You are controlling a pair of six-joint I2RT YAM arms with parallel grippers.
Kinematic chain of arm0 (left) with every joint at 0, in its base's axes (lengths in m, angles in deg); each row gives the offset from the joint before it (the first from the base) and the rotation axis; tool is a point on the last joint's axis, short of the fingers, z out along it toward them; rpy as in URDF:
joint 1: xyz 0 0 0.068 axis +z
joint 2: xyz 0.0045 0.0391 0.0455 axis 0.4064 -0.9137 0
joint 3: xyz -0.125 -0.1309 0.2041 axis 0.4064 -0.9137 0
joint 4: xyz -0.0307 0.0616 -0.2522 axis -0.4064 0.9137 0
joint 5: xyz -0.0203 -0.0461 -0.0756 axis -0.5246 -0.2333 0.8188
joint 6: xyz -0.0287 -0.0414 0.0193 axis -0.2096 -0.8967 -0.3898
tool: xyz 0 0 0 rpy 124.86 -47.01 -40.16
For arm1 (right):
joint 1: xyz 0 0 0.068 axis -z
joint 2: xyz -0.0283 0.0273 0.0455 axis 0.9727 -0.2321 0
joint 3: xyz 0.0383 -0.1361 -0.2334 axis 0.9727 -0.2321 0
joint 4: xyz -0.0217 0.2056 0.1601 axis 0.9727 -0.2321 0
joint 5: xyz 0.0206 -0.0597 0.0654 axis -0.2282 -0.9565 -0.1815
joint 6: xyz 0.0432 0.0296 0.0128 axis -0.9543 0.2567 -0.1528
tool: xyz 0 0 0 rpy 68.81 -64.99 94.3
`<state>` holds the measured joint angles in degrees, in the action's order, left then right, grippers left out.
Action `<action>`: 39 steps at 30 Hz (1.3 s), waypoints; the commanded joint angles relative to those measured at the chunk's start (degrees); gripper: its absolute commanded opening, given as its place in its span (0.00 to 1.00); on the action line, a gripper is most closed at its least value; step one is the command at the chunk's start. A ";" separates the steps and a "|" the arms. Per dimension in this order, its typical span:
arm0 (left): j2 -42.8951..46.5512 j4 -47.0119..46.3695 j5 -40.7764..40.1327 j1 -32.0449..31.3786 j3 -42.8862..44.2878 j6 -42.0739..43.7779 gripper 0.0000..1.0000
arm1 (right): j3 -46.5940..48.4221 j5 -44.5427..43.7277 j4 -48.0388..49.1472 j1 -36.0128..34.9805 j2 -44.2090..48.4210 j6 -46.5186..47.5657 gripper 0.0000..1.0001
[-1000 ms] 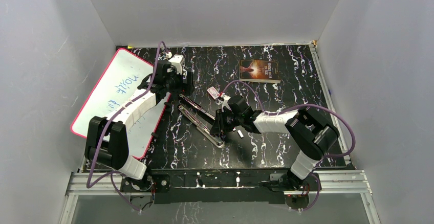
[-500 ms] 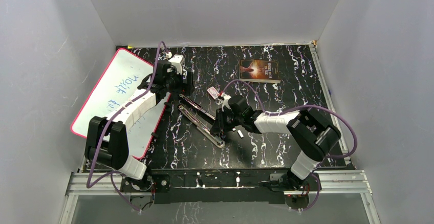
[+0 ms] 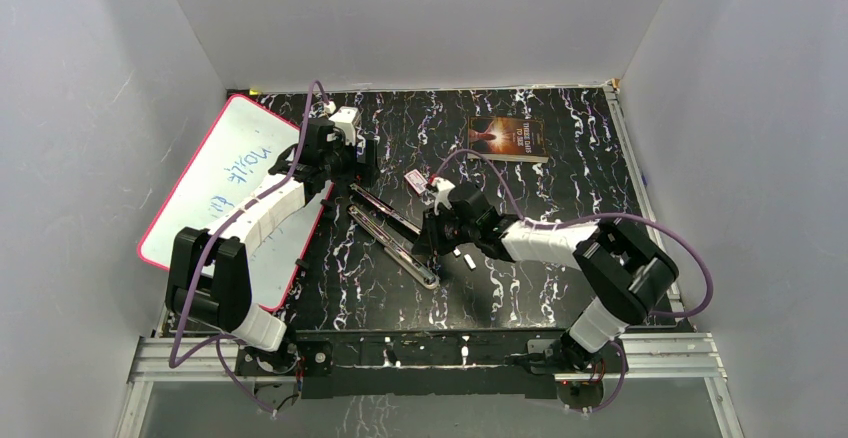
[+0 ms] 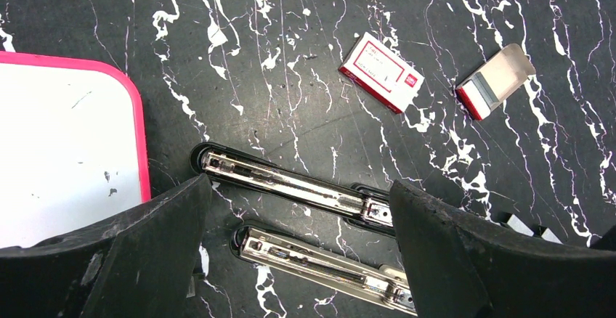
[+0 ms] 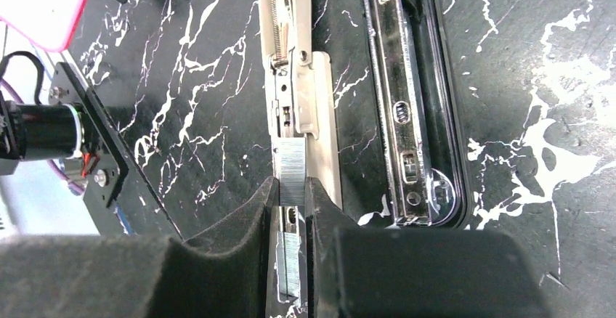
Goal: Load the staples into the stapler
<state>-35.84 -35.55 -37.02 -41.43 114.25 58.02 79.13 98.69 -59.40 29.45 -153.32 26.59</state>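
Now the right gripper (image 5: 293,189) is pinched closed on a short strip of staples (image 5: 293,164). It holds the strip right over the open magazine channel of the stapler (image 3: 385,239); whether the strip touches the channel cannot be told. In the right wrist view the strip stands between the two dark pads (image 5: 256,209), at 6 o'clock from the spring end of the magazine. A second, black stapler lies parallel at 3 o'clock. A second silvery strip (image 5: 289,263) shows lower in the gap between the pads.

Seen from above, the stapler lies folded wide open at the middle of the black marbled table (image 3: 560,188). It and the black stapler run from 10 o'clock to 4 o'clock. The left gripper (image 4: 298,193) hangs over the stapler's 10 o'clock end with its jaws spread wide, holding nothing.

A pink-edged whiteboard (image 3: 225,173) lies at 9 o'clock and a book (image 3: 508,139) at 1 o'clock. In the left wrist view a closed red-and-white staple box (image 4: 380,72) and an opened box (image 4: 494,82) lie beyond the stapler, toward 1 o'clock.
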 commanded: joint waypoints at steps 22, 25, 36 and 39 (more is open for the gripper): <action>2.21 0.31 -2.66 0.17 -0.59 -0.05 0.92 | 11.92 -22.29 1.56 -29.01 -10.61 37.17 0.23; 2.23 0.36 -2.66 0.22 -0.59 -0.05 0.92 | 13.20 -19.59 3.10 -29.03 -12.88 35.96 0.26; 2.33 0.38 -2.73 0.18 -0.53 0.04 0.92 | 14.45 -17.50 4.25 -28.99 -16.47 33.17 0.39; 2.29 0.39 -2.67 0.19 -0.59 0.04 0.92 | 13.53 -17.77 4.25 -29.06 -16.18 33.18 0.42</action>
<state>-35.84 -35.55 -39.38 -41.43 114.16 58.00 92.14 80.40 -56.91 0.44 -169.10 60.42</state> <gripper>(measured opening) 0.920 0.401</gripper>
